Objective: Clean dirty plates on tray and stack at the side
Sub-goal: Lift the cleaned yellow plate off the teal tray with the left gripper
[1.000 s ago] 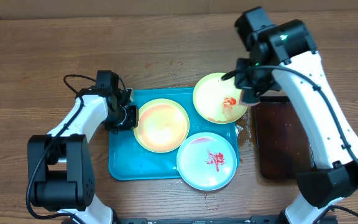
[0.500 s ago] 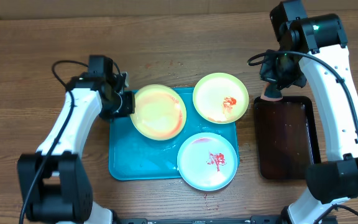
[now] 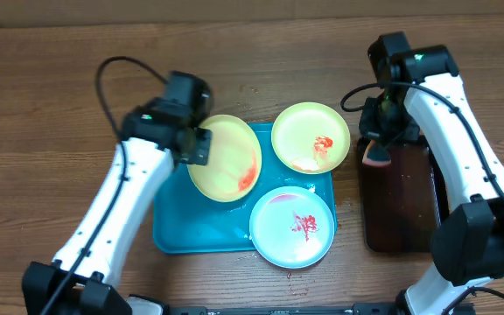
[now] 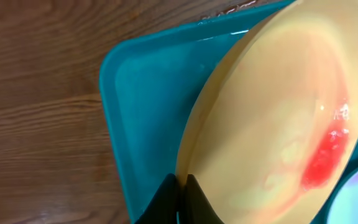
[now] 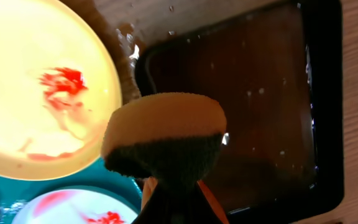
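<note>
Nearest the robot, at the lower centre of the overhead view, the light blue plate [image 3: 292,226] lies flat on the lower right corner of the tray [image 3: 182,229] and overhangs its rim. Red sauce is smeared across its middle, and it has not moved.

Above it, the yellow plate [image 3: 226,157] has changed. A second ago it lay flat on the tray; now it is raised and tipped. The left gripper [image 3: 198,147] holds it with jaws pinched tight on the rim at its upper left. In the left wrist view the plate [image 4: 278,112] stands clear above the tray floor, with a red streak lying toward its low side. The tray under it looks wet.

Further up and to the right, the light green plate [image 3: 311,137] rests on the tray's upper right corner, its red smear uncleaned.

The right gripper [image 3: 377,150] was over that plate's edge a second ago. It has since swung right and now hangs over the upper left corner of the dark tray [image 3: 405,201], its jaws shut on the sponge [image 5: 163,134].

Cleaning seems to have turned to the yellow plate: it is lifted for wiping while the sponge visits the dark tray, perhaps to wet or rinse. Every plate is dirty, and none is stacked on the surface [image 3: 234,52] beside the tray.
</note>
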You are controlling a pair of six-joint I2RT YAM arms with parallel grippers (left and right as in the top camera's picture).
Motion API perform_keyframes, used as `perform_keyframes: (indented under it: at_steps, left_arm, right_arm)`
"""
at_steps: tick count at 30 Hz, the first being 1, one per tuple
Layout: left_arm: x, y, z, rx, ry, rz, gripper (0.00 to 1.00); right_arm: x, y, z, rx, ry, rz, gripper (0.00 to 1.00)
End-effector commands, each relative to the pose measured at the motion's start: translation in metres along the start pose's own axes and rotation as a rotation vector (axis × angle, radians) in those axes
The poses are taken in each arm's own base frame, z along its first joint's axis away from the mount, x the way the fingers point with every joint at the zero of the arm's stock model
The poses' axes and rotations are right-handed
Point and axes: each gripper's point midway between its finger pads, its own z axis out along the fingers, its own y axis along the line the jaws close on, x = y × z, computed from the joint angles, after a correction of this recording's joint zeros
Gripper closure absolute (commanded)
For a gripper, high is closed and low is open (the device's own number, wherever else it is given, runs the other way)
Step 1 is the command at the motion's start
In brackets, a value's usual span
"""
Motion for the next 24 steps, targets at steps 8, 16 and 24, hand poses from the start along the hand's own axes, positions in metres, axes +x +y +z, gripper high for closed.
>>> perform_keyframes:
  at_steps: [8,16,24]
  left_arm:
    - [-0.006,0.025,-0.042,-0.353,-0.116,-0.057,0.95]
    - [-0.011,0.034,-0.072,-0.547,-0.184,0.043,0.96]
    - [-0.017,0.026,-0.112,-0.775,-0.306,0.208,0.95]
  right_arm:
    - [-0.001,-0.020,0.011,0.021,0.025,0.053,0.96]
    - [-0.003,-0.020,0.011,0.018,0.019,0.055,0.96]
    - [-0.003,-0.020,0.011,0.018,0.019,0.056,0.96]
